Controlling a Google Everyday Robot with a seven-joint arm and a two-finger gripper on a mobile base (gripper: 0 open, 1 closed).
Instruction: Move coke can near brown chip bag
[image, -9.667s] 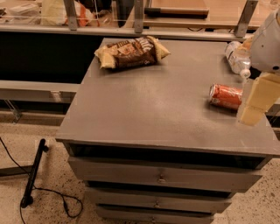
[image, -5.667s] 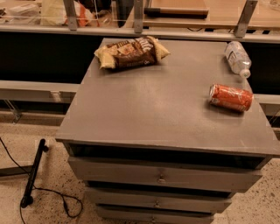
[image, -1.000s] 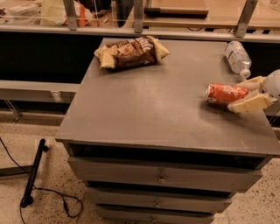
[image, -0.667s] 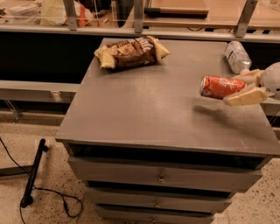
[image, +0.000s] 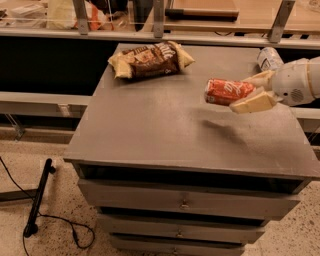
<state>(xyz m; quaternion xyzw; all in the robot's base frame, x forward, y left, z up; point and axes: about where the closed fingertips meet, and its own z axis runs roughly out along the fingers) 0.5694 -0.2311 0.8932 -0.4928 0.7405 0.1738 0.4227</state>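
The gripper (image: 241, 94) reaches in from the right edge, over the right half of the table (image: 150, 130), its white wrist housing at the frame's border. Its two pale fingers (image: 254, 101) are clamped on the can (image: 227, 91), one above and behind it, the other below and in front, gripping the end that points right. The can lies on its side in the grasp, its silver rim facing left toward the middle of the table, and it hangs clear of the surface: a soft shadow (image: 222, 131) falls on the grey top below and in front of it. The bag (image: 150, 59) rests flat at the back of the table, left of centre, its long side running roughly left to right and its pale ends crumpled. The can is well apart from the bag, to its right and nearer the camera. A bottle (image: 270, 57) lies at the back right corner, just behind the gripper and partly hidden by it. Under the top the table has a stack of drawers (image: 185, 202). On the floor at left a cable (image: 60, 222) trails beside a black rod (image: 39, 197).
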